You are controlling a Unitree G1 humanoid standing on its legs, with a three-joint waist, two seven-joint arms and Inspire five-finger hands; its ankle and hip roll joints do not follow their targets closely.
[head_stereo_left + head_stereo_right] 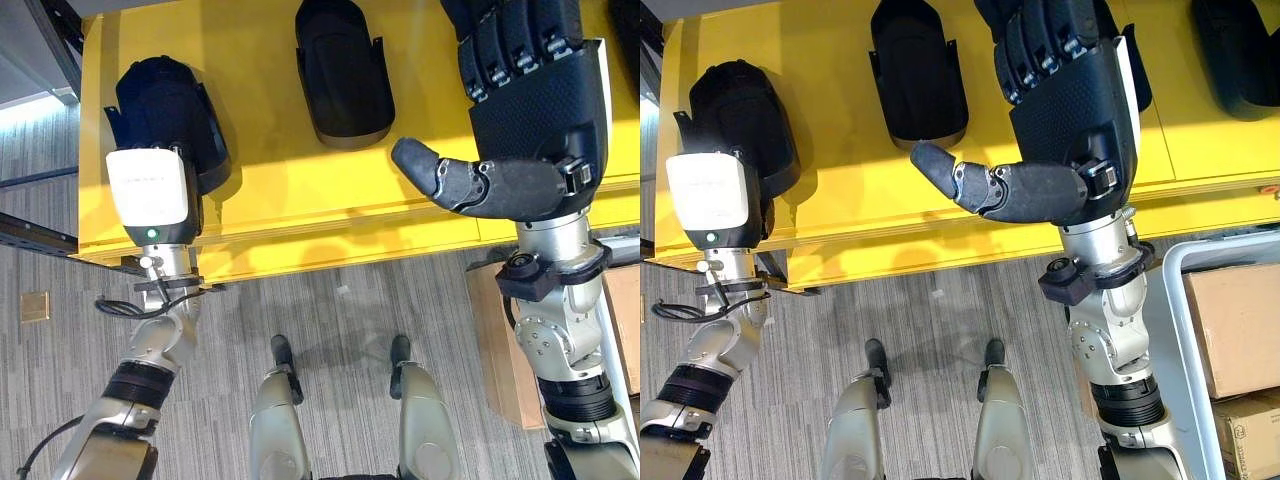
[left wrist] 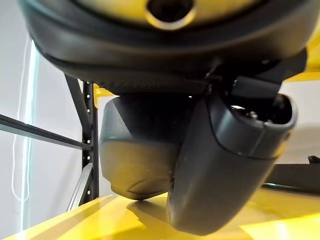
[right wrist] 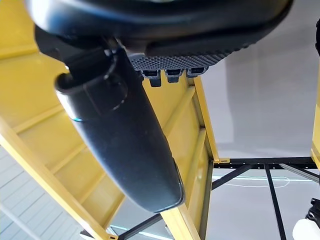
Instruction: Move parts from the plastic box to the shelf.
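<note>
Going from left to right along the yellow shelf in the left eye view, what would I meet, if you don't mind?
Left hand over a black part → second black part → right hand.

Light's good from my seat: bright, even, coming from overhead. Yellow shelf has a paler glare band just below the black part beside my right hand. Soft shadows hug each part and sit under the right thumb. Left wrist view: hand is dark, backlit, soft-focus up close; bright strip behind it. Right wrist view: thumb blurred near the lens.
</note>
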